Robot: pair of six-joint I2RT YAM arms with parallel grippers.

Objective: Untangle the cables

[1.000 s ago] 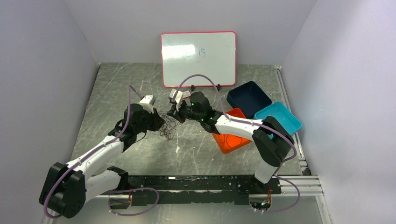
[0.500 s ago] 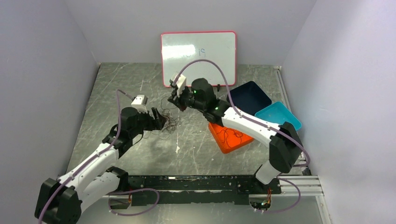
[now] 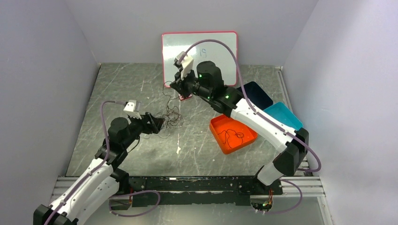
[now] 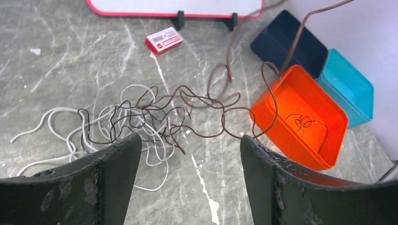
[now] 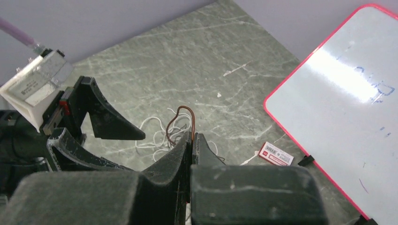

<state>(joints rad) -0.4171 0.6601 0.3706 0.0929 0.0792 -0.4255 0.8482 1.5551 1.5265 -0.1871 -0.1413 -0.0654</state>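
A tangle of thin black, white and brown cables (image 3: 170, 117) lies mid-table; in the left wrist view the cables (image 4: 141, 117) spread just beyond my fingertips. My left gripper (image 3: 157, 123) (image 4: 190, 140) hovers at the tangle's near-left side, open, with nothing between its fingers. My right gripper (image 3: 181, 90) (image 5: 192, 138) is raised in front of the whiteboard, shut on one brown cable (image 5: 180, 117). This brown cable (image 4: 300, 35) climbs out of the tangle toward it. One dark cable (image 3: 232, 136) lies coiled in the orange tray (image 3: 216, 124).
A whiteboard (image 3: 199, 51) stands at the back with a small red box (image 4: 163, 40) at its foot. A navy bin (image 3: 256, 96) and a teal bin (image 3: 284, 117) sit right of the orange tray (image 4: 277, 117). Grey walls enclose the table.
My left gripper opened, let go of the tangle and rose a little. My right gripper rose toward the whiteboard, pulling the brown cable up.
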